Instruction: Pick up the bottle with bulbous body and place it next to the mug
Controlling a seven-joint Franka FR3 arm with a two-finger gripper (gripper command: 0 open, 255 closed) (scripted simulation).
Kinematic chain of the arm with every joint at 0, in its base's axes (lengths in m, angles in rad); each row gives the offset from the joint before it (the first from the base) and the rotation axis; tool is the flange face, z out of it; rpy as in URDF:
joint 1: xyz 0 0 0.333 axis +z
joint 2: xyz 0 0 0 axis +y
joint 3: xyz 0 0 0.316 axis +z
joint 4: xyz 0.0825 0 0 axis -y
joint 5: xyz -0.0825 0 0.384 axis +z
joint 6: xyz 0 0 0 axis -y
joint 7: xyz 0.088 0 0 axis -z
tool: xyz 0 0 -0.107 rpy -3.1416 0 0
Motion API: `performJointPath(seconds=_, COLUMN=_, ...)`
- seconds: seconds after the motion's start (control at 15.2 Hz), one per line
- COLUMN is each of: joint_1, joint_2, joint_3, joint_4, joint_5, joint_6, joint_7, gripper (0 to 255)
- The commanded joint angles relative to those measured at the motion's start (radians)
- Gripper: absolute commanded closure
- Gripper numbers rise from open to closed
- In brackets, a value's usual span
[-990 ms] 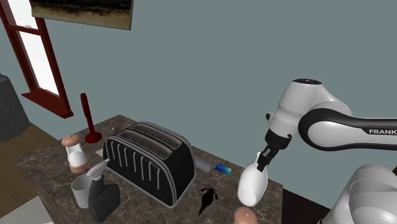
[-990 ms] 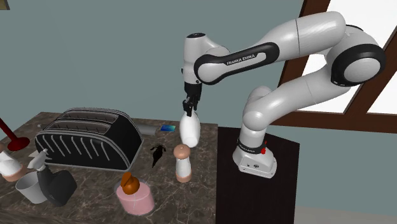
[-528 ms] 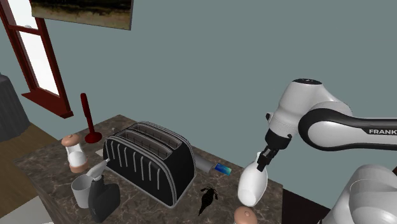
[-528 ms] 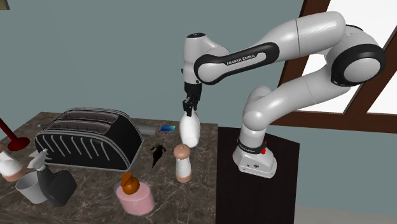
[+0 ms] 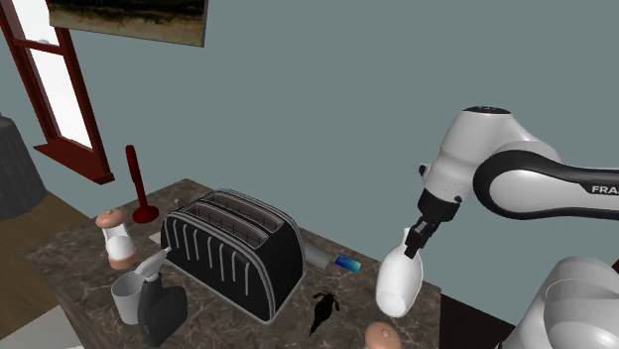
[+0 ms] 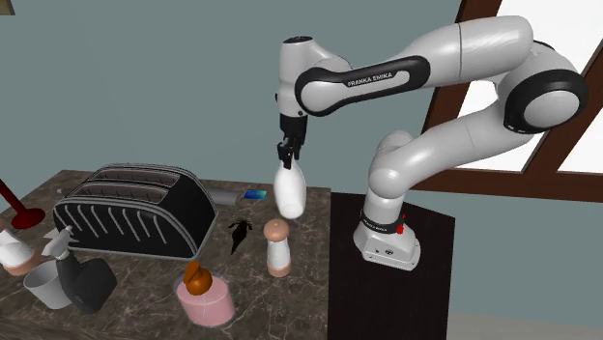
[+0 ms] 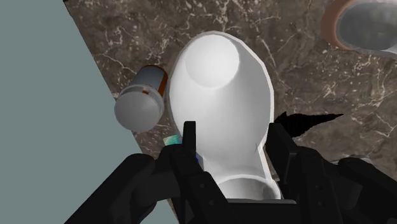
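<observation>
One white bottle (image 5: 399, 285) clamped by neck in gripper (image 5: 413, 246) — hangs below it, long axis near upright, off counter (image 5: 74, 266); mug (image 5: 126, 295) well away — beyond toaster (image 5: 233, 250).

Home kitchen, prob.: dark brown marble countertop (image 5: 79, 260) w/ black ribbed two-slot toaster (image 5: 233, 248), white mug (image 5: 126, 295), brown-capped white grinder (image 5: 117, 239); red-framed window (image 5: 48, 87) & wall picture (image 5: 129, 18).
</observation>
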Motion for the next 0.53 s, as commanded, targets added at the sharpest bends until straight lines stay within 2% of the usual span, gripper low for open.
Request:
performJointPath(seconds=0.0, joint_1=-0.002, joint_2=0.000, joint_3=-0.003, joint_4=0.030, joint_5=-0.004, joint_6=-0.030, joint_7=0.001, gripper=255)
performJointPath(seconds=0.46, joint_1=-0.009, joint_2=-0.001, joint_3=-0.015, joint_4=0.123, joint_5=-0.017, joint_6=-0.124, joint_7=0.002, gripper=255)
